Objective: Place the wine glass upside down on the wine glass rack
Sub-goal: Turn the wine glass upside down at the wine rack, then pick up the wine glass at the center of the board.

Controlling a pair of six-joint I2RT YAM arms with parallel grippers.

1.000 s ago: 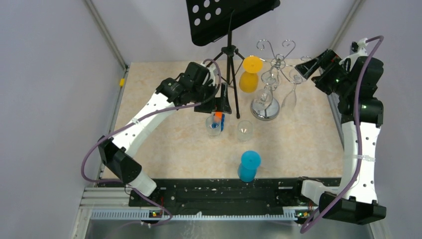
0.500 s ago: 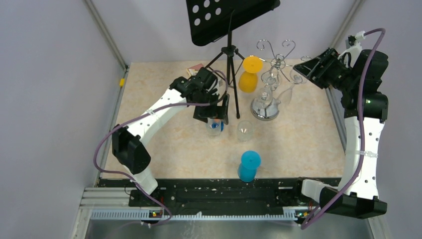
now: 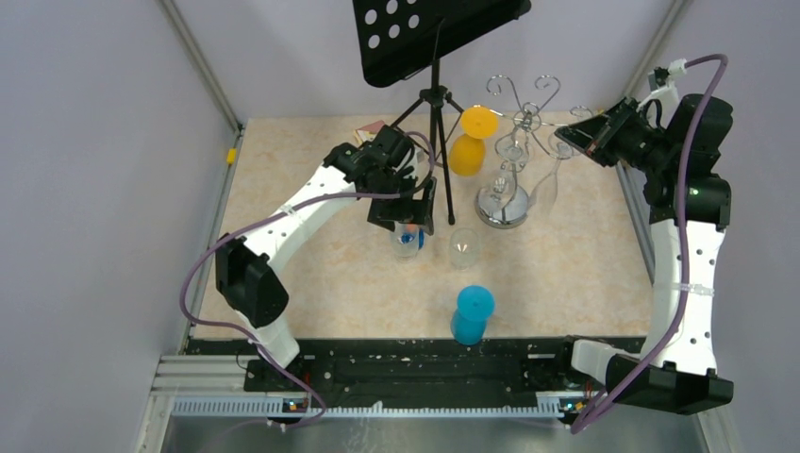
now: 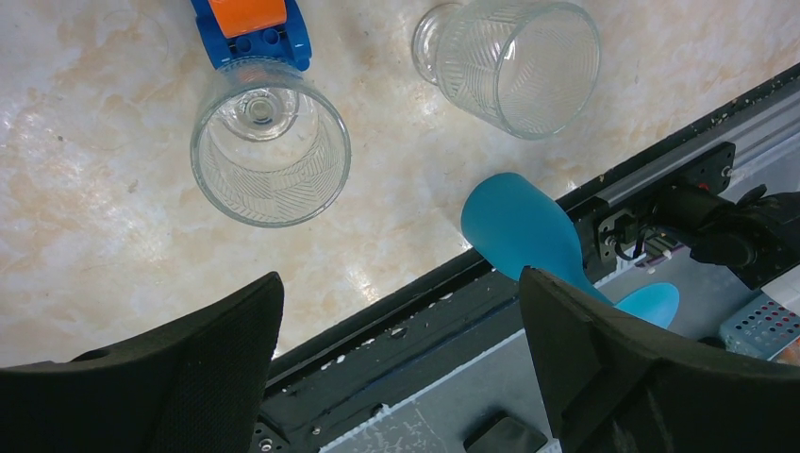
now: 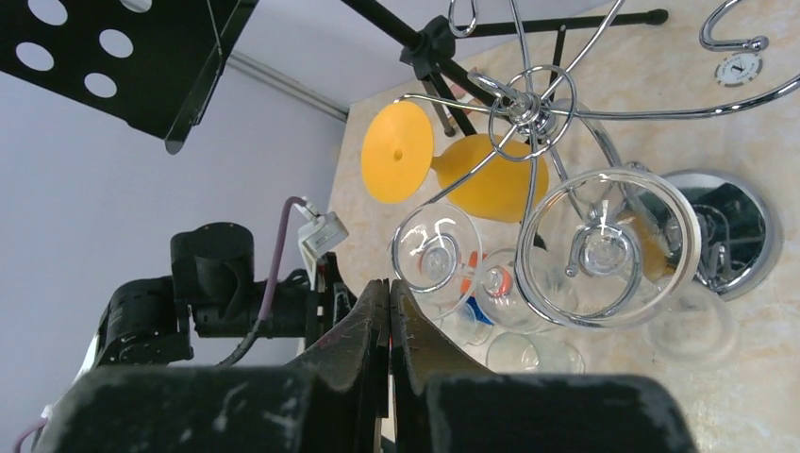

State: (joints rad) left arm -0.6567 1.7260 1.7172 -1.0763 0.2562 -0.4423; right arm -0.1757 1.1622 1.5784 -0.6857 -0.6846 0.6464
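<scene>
One upright wine glass (image 4: pixel 269 142) below left hand (image 4: pixel 398 280), spread apart; right hand (image 5: pixel 390 288) together, empty, beside wine glass rack (image 3: pixel 500 204).

no readable text anywhere, mark on small round token (image 5: pixel 737 68) too blurred

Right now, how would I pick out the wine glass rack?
Find the black music stand at the back. Just right of its tripod stands the wine glass rack: the only shiny chrome wire thing, with a round domed base and curled hooks on top.
</scene>
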